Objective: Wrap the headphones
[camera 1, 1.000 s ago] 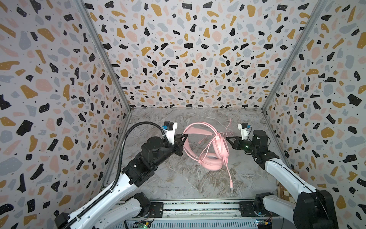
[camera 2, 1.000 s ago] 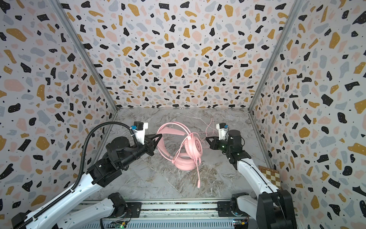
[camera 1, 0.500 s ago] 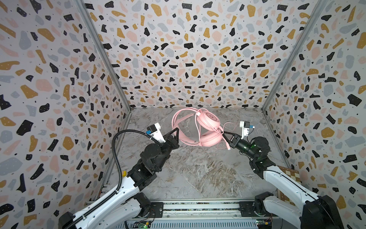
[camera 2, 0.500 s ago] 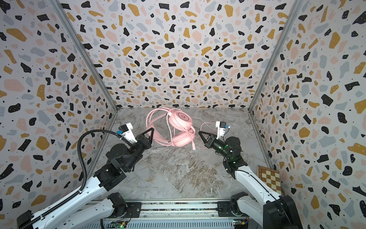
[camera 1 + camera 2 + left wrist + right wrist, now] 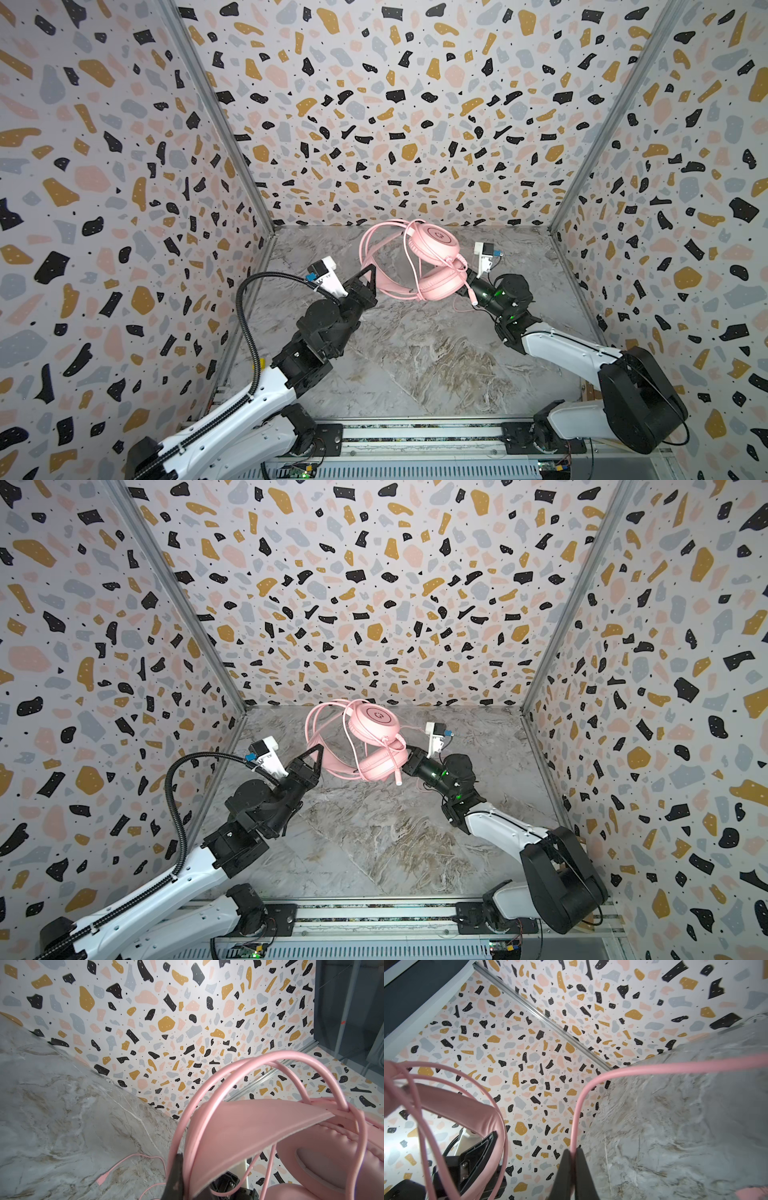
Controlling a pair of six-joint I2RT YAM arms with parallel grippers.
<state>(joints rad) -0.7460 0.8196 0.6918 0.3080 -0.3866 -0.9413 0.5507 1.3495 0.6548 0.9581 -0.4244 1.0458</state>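
In front, you have the marble floor [image 5: 415, 365], wide between the arms. Your left gripper [image 5: 371, 270] is clamped on the headband [image 5: 239, 1126]. The right gripper [image 5: 572, 1152] pinches the cable [image 5: 579, 1105], and in a top view the lower earcup [image 5: 440, 284] half hides its tips. The headphones [image 5: 434, 245] hang off the floor, probably just before the back wall [image 5: 395, 124].

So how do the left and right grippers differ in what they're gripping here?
The left gripper clamps the headband of the headphones; the right gripper pinches only the thin cable. In both top views the left gripper's tip shows clearly, while the right gripper's is partly hidden behind the lower earcup. Shared: both are shut, on the same headset.
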